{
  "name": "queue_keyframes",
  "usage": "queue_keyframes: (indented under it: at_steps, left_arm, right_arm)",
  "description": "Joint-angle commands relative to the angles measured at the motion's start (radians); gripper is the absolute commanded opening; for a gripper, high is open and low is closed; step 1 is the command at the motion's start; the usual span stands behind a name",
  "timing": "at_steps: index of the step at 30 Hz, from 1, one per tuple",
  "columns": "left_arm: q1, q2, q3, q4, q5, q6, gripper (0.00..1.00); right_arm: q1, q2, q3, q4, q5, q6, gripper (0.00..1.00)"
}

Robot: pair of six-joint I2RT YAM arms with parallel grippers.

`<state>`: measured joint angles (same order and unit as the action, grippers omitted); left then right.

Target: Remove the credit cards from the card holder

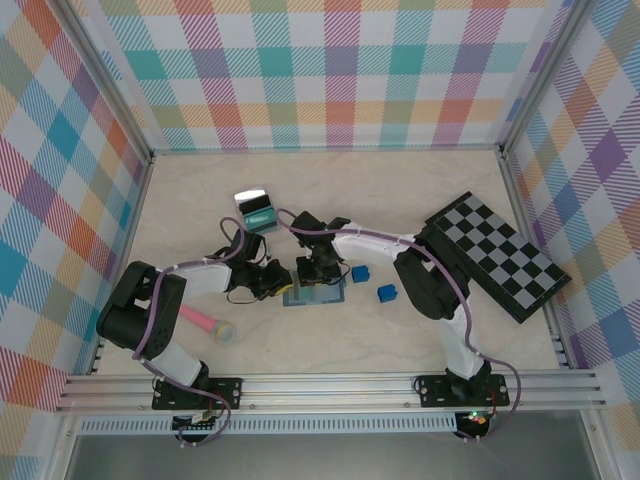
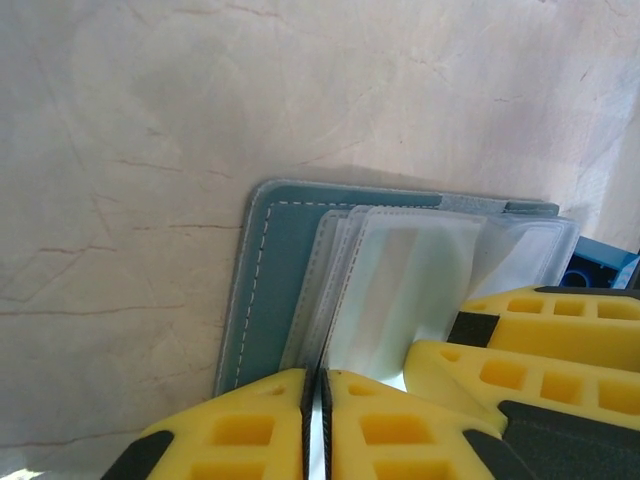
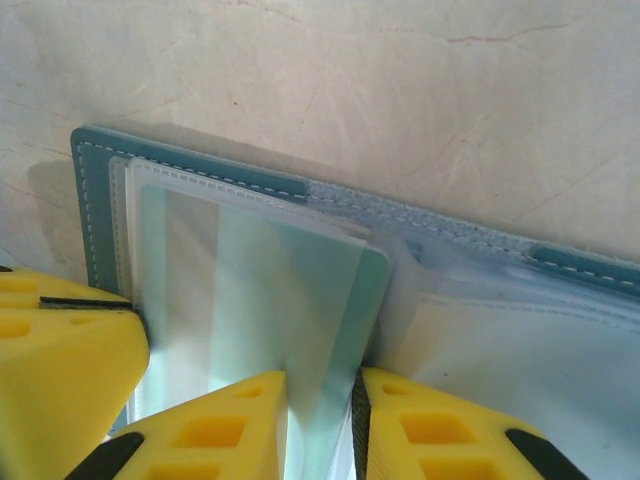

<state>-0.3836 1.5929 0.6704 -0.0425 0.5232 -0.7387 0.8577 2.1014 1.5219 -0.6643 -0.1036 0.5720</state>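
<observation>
Card holder (image 1: 315,296) open flat mid-table, just left of 2 blue cubes (image 1: 360,272). Left gripper (image 2: 317,388) clenched on clear sleeve (image 2: 420,270) edge. Right gripper (image 3: 320,388) part open over pale-green card (image 3: 290,300) in its sleeve. Card likely thin, stiff, slick, light; best held at near edge, holder pinned flat.

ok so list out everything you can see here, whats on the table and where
card holder: one, slate-blue, lying open at mid-table between the two claws
credit card: one seen, pale teal-green, inside a clear sleeve of the card holder
cubes: two, bright blue, just right of the card holder
checkerboard: one, black and grey, right side, set at an angle
pink stick: one, pink with a pale yellow end, near left
silvery object: one, silver with a teal face, behind the left claw; kind unclear
table: one, beige marbled
left claw: yellow, pinched on a card holder sleeve
right claw: yellow, fingers part open over the credit card's sleeve
</observation>
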Motion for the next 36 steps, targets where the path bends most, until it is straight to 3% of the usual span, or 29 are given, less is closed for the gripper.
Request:
queue_keyframes:
  at_steps: [1, 6, 10, 17, 27, 28, 32, 36]
  left_arm:
    - [-0.017, -0.026, -0.008, 0.032, 0.049, 0.014, 0.07]
    - [-0.017, -0.042, -0.006, 0.020, 0.032, 0.018, 0.00]
    - [-0.015, -0.059, -0.002, -0.002, 0.013, 0.031, 0.00]
    - [-0.015, -0.094, 0.021, -0.092, -0.027, 0.090, 0.00]
    - [-0.014, -0.093, 0.029, -0.053, 0.044, 0.076, 0.00]
    - [-0.015, -0.089, 0.030, -0.047, 0.061, 0.075, 0.02]
    - [-0.015, -0.060, 0.020, 0.017, 0.121, 0.050, 0.29]
    - [-0.018, -0.033, 0.009, 0.095, 0.177, 0.014, 0.38]
  right_arm:
    - [0.011, 0.015, -0.040, 0.028, -0.057, 0.023, 0.24]
    - [0.000, -0.017, -0.050, 0.047, -0.072, 0.031, 0.25]
    - [-0.011, -0.050, -0.060, 0.071, -0.103, 0.045, 0.27]
    - [-0.035, -0.190, -0.108, 0.105, -0.103, 0.084, 0.48]
    - [-0.066, -0.312, -0.222, 0.187, -0.072, 0.145, 0.59]
    - [-0.070, -0.318, -0.232, 0.189, -0.069, 0.152, 0.59]
    - [-0.093, -0.345, -0.278, 0.235, -0.104, 0.190, 0.59]
    - [-0.106, -0.366, -0.290, 0.239, -0.104, 0.193, 0.59]
